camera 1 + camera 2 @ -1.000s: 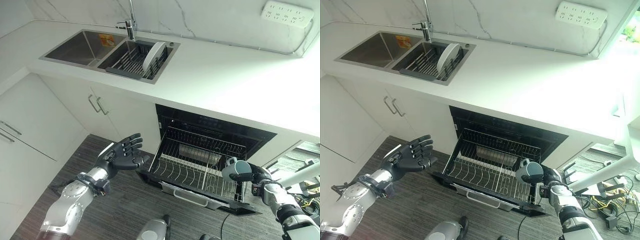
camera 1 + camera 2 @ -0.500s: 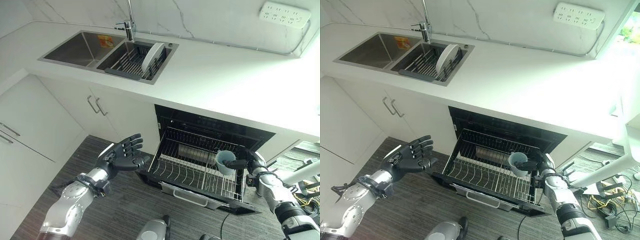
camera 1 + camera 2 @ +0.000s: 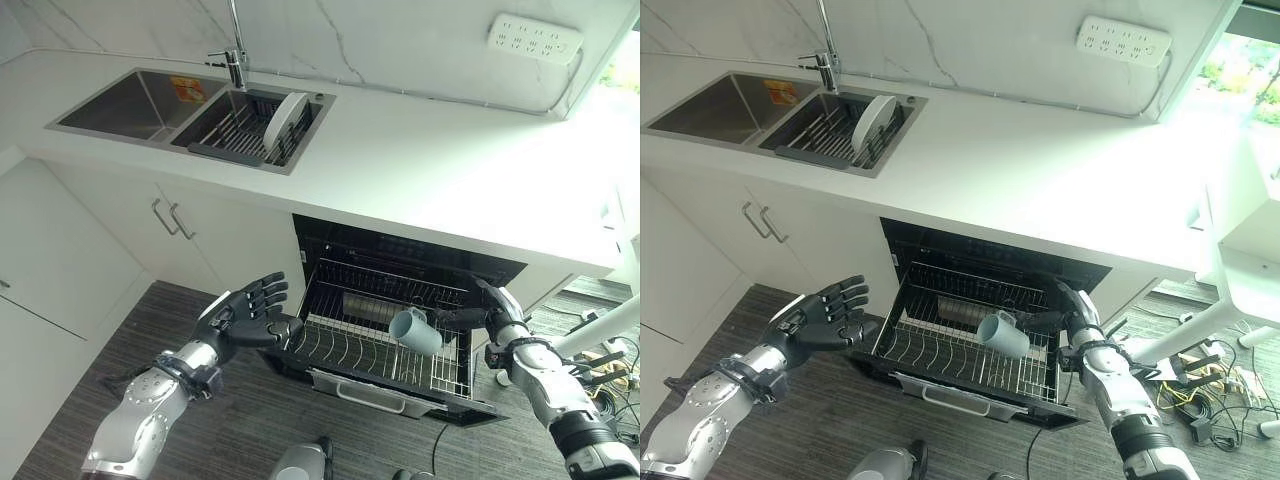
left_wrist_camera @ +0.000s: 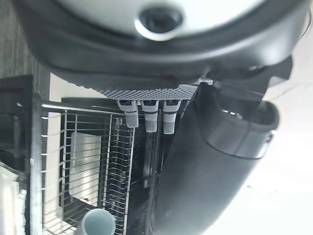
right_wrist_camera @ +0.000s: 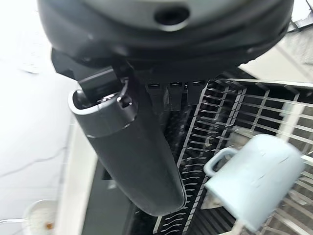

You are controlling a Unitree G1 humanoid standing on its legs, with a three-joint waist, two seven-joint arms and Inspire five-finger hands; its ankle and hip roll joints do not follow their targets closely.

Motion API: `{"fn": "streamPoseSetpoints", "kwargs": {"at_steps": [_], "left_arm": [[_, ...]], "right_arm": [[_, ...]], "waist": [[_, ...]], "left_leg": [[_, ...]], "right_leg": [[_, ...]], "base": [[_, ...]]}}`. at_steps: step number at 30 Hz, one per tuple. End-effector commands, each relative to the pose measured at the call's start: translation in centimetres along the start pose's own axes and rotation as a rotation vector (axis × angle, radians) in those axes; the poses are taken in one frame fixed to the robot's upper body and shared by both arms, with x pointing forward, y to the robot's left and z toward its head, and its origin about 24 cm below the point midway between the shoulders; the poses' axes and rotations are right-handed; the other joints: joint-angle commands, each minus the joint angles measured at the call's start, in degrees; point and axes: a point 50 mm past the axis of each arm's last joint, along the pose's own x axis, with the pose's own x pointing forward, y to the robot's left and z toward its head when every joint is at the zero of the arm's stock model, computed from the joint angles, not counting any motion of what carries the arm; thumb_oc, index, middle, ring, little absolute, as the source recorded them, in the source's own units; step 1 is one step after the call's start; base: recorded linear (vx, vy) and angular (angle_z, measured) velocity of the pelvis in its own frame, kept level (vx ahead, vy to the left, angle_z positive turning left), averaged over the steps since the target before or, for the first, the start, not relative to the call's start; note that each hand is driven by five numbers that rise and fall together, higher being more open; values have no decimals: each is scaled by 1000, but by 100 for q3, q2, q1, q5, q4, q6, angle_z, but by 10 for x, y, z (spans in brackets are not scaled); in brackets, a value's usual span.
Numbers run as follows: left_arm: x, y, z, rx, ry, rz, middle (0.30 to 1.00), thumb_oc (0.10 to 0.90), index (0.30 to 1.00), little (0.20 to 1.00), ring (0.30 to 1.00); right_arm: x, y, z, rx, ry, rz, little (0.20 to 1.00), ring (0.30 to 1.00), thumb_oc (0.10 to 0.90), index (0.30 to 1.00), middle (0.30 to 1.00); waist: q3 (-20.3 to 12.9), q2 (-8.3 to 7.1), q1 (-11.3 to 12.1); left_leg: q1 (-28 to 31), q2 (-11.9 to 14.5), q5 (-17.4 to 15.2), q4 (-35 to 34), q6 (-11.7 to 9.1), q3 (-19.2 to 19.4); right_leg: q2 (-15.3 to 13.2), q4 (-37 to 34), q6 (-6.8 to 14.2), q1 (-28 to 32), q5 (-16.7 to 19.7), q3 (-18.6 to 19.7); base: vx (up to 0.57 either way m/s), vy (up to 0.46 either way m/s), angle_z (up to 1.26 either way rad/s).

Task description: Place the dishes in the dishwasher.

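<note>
Right hand [image 3: 497,310] released, fingers straight, just beside pale blue mug [image 3: 415,331] | mug tilted over pulled-out dishwasher rack [image 3: 345,345], free of that hand | left hand [image 3: 243,315] open-fingered at rack's left edge.

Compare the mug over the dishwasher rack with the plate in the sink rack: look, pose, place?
Colour: the mug is pale blue, the plate white.
Pose: the mug lies tilted on its side, handle up; the plate stands on edge.
Place: the mug is at the pulled-out dishwasher rack, beside the open right robot hand and out of its grasp; the plate sits in the sink rack, far from either hand.
Shared: both are plain, single-coloured dishes.
</note>
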Motion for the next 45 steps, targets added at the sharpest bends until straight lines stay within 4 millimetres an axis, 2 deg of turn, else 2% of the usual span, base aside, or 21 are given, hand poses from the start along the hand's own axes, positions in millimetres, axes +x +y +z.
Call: {"fn": "streamPoseSetpoints", "kwargs": {"at_steps": [1,8,18,21,23,26,28,29,32,33,34,35,36,38,39,40,41,43,45], "left_arm": [[-10,-4,46,83,-274,-8,900,800,900,900,900],[-19,0,54,76,-393,76,900,800,900,900,900],[-20,-3,70,32,-543,132,900,800,900,900,900],[-17,-7,77,27,-583,118,900,800,900,900,900],[-19,-6,85,57,-607,100,900,800,900,900,900],[-21,-3,87,54,-614,91,900,800,900,900,900],[-21,-1,88,44,-628,102,900,800,900,900,900],[-18,-1,92,34,-646,102,900,800,900,900,900],[-13,-4,98,19,-680,91,900,800,900,900,900],[-12,-4,98,18,-683,93,900,800,900,900,900],[-10,-4,96,7,-686,101,900,800,900,900,900],[-12,-4,94,-12,-688,101,900,800,900,900,900],[-12,-4,94,-14,-690,102,900,800,900,900,900],[-13,-5,93,-10,-701,105,900,800,900,900,900],[-11,-13,94,-24,-713,78,900,800,900,900,900],[-10,-15,94,-30,-715,70,900,800,900,900,900],[-9,-21,95,-58,-718,36,900,800,900,900,900],[-11,-24,95,-72,-734,28,900,800,900,900,900],[-17,-22,94,-92,-760,40,900,800,900,900,900]], "right_arm": [[5,-15,47,-15,-204,-61,900,900,800,900,900],[-16,-4,56,46,-288,-17,900,900,800,900,900],[-37,-2,77,87,-394,20,900,900,800,900,900],[-45,-7,88,114,-458,7,900,900,800,900,900],[-54,-13,95,127,-530,-22,900,900,800,900,900],[-59,-14,99,141,-574,-27,900,900,800,900,900],[-59,-11,102,136,-604,-17,900,900,800,900,900],[-57,-8,107,114,-624,-24,900,900,800,900,900],[-56,-10,116,122,-659,-39,900,900,800,900,900],[-56,-10,117,127,-666,-38,900,900,800,900,900],[-61,-10,117,143,-704,-41,900,900,800,900,900],[-66,-12,118,154,-718,-43,900,900,800,900,900],[-67,-12,119,157,-724,-44,900,900,800,900,900],[-69,-11,122,159,-741,-41,900,900,800,900,900],[-71,-12,126,150,-769,-62,900,900,800,900,900],[-71,-13,126,150,-774,-69,900,900,800,900,900],[-73,-17,128,149,-785,-102,900,900,800,900,900],[-75,-20,129,134,-791,-108,900,900,800,900,900],[-77,-21,131,116,-799,-90,900,900,800,900,900]], "waist": [[-614,-33,-17],[-642,-97,-177],[-650,-180,-381],[-581,-249,-462],[-448,-351,-507],[-394,-347,-481],[-323,-314,-466],[-260,-287,-489],[-250,-328,-589],[-259,-331,-573],[-287,-322,-544],[-296,-264,-574],[-299,-241,-584],[-314,-178,-632],[-250,-148,-647],[-222,-167,-632],[-102,-265,-690],[-40,-278,-742],[-48,-255,-717]], "left_leg": [[95,578,-492,138,-475,36],[110,557,-534,138,-443,56],[153,501,-675,138,-364,288],[147,373,-752,138,-273,378],[93,161,-805,138,-140,336],[42,110,-798,138,-41,283],[29,154,-777,138,4,357],[38,163,-773,138,52,361],[15,-8,-757,138,83,236],[5,-32,-754,138,78,253],[47,-100,-745,138,27,307],[114,-126,-749,138,-12,262],[143,-123,-762,138,-13,275],[241,-86,-807,138,3,388],[310,38,-612,138,-80,745],[280,70,-550,138,-125,818],[265,561,-324,138,-362,1274],[286,804,-266,138,-492,1265],[194,899,-134,138,-604,904]], "right_leg": [[153,384,126,-359,-776,217],[158,384,151,-399,-780,299],[51,384,311,-505,-691,441],[-93,384,495,-619,-504,530],[-200,384,693,-730,-223,636],[-190,384,695,-652,-127,573],[-91,384,665,-488,1,297],[192,384,588,-322,-10,320],[798,384,390,-300,-126,721],[809,384,355,-288,-211,689],[809,384,228,-236,-556,657],[868,384,144,-255,-717,824],[869,384,130,-273,-729,844],[868,384,92,-296,-753,878],[773,384,9,-258,-779,839],[719,384,2,-231,-770,817],[543,384,-29,-202,-696,701],[470,384,-30,-176,-687,665],[462,384,-27,-251,-636,763]], "base": [[3,45,-6],[3,71,-3],[-16,148,-15],[-56,302,-19],[-67,261,-25],[-38,112,-20],[-52,100,-30],[-71,86,-40],[-45,18,-24],[12,-151,-13],[53,-245,-5],[72,-267,2],[52,-164,4],[34,-73,3],[14,-44,13],[-42,2,30],[-68,49,30],[-56,180,44],[-27,264,44]]}}
